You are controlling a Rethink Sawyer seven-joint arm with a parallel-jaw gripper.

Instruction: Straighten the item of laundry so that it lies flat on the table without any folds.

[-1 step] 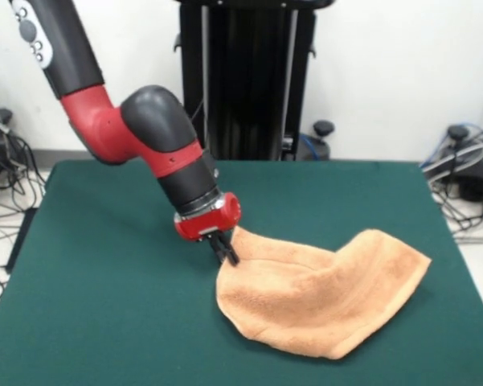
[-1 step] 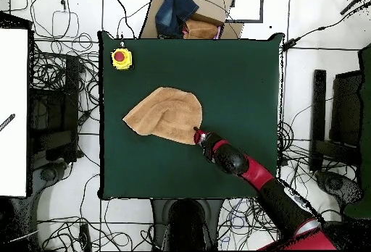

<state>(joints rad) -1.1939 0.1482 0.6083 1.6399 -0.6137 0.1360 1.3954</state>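
Note:
The item of laundry (image 1: 321,301) is an orange-tan terry towel, rumpled and folded over on the dark green table (image 1: 104,281), right of centre in the front view. From above, the towel (image 2: 165,113) lies a little left of the table's (image 2: 239,68) middle. My gripper (image 1: 224,249) sits at the towel's upper left corner in the front view, fingers close together and pinching that corner, which is drawn up into a point. Overhead, the gripper (image 2: 197,131) meets the towel's lower right edge.
A yellow box with a red button (image 2: 121,59) stands at one table corner in the overhead view. A cardboard box with clothes (image 2: 187,14) sits beyond the table's edge. Cables lie on the floor around the table. The black pedestal (image 1: 249,80) rises behind it.

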